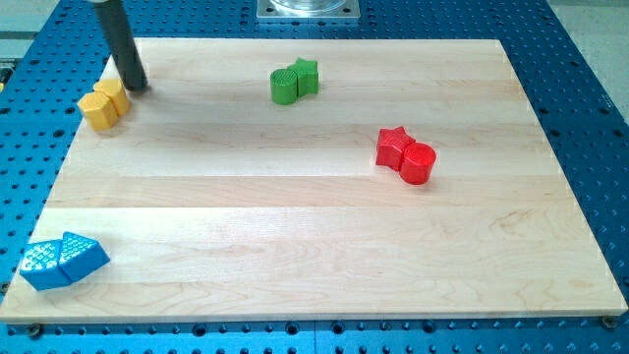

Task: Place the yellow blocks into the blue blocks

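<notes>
At worktop's [295, 226] top left, my tip [139, 87] stood beside yellow blocks [104, 104]; no gripper fitted. Blocks looked light, stiff, slidable toward blue blocks [63, 262].

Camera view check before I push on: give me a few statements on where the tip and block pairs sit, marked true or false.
1. My tip is just beyond the yellow blocks, at their upper right. True.
2. The blue blocks lie at the view's top right. False: they lie at the bottom left corner of the wooden board.
3. The yellow blocks already touch the blue ones. False: they are far apart along the board's left side.
4. The red star and red cylinder sit together on the view's right. True.
5. The green blocks lie near the board's top edge. True.
</notes>
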Available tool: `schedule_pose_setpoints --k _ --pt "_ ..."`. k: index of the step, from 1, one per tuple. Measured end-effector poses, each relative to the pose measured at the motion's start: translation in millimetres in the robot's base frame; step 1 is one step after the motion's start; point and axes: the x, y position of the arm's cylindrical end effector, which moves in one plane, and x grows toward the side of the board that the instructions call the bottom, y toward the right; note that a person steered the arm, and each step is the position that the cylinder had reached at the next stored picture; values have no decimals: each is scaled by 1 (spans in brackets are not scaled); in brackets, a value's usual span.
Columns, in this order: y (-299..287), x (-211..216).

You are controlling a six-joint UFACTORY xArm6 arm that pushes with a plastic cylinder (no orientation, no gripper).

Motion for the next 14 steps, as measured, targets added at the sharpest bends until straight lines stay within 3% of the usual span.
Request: schedule_pose_setpoints --k 1,3,4,6,8,9,11,13,14 --pt "-1 51" --pt "-27 8" --pt "-56 40" --pt "-57 65" --pt "-16 216" --pt "-25 201" --pt "24 162" --pt "53 193" --pt "53 167"
